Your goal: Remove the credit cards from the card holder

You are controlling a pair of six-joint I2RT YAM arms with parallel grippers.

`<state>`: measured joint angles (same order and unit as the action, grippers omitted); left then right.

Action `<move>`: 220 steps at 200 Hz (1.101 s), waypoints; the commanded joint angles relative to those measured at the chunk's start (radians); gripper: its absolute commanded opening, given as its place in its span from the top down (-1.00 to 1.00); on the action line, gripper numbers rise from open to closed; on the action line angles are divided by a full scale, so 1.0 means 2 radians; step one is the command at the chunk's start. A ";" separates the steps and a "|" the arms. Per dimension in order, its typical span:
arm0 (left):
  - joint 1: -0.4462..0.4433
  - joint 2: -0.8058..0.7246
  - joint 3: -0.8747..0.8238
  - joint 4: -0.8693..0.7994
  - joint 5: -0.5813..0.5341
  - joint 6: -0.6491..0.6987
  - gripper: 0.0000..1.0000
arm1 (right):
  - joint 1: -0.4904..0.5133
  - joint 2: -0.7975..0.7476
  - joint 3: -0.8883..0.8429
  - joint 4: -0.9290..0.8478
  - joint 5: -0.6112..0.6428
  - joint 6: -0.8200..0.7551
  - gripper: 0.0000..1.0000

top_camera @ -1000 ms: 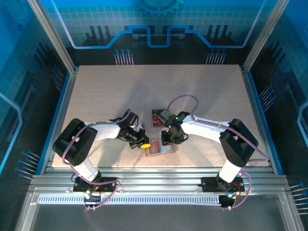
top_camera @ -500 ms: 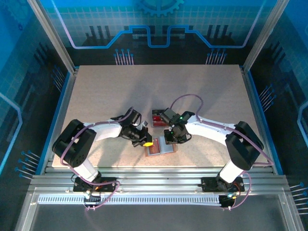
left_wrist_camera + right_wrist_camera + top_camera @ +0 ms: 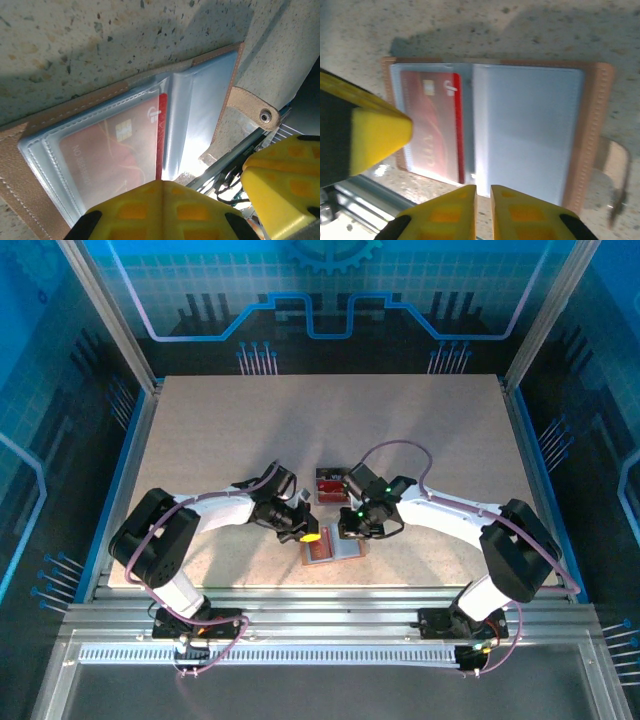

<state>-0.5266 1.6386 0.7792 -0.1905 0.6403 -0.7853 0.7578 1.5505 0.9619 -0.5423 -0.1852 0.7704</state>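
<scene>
While card holder point(image 3: 527, 135) lies open, red credit card point(image 3: 432, 125) sleeved: left end effector point(image 3: 162, 189) closed, right end effector point(image 3: 483, 190) near-closed.

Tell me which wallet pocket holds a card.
The pocket far from the snap tab: a red card shows through it; the pocket beside the tab looks empty.

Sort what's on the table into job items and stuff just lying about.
Job: card holder, lying open; red credit card in its clear sleeve; left hand; right hand.
Lying about: small red-and-dark object behind the holder, too small to identify.
</scene>
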 commanded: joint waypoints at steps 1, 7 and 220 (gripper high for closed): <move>-0.002 -0.018 -0.002 -0.016 -0.006 -0.004 0.90 | -0.007 0.006 -0.007 0.053 -0.057 0.010 0.73; -0.003 -0.021 -0.005 -0.015 -0.006 -0.006 0.90 | -0.007 0.010 -0.008 0.060 -0.063 0.011 0.73; -0.018 -0.009 -0.046 -0.017 -0.035 0.001 0.90 | -0.024 0.110 -0.003 0.120 -0.123 0.010 0.64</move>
<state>-0.5568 1.6054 0.6853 -0.1802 0.5884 -0.8074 0.7250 1.7550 0.9588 -0.3099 -0.4099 0.7925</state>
